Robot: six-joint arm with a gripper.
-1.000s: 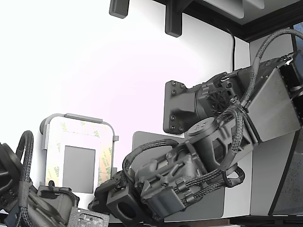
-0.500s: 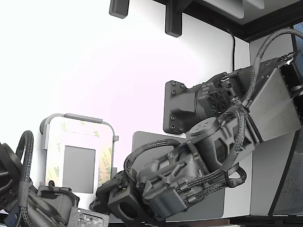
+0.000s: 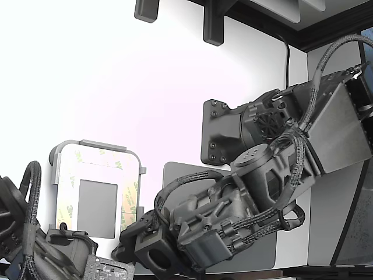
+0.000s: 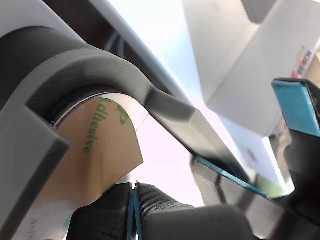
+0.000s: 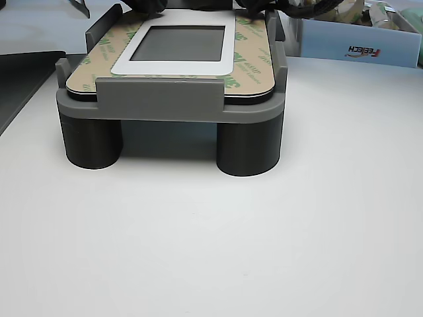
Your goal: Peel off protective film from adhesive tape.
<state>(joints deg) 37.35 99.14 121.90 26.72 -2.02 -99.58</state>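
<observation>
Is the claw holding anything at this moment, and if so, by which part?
The claw appears shut, its tips at the protective film's lifted edge; whether they already pinch it cannot be told.

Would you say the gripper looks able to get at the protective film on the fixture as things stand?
Probably yes. In the wrist view the protective film curls up off the grey fixture right at the gripper, with nothing between them. The jaws look shut below its edge; whether they already pinch it cannot be told.
</observation>
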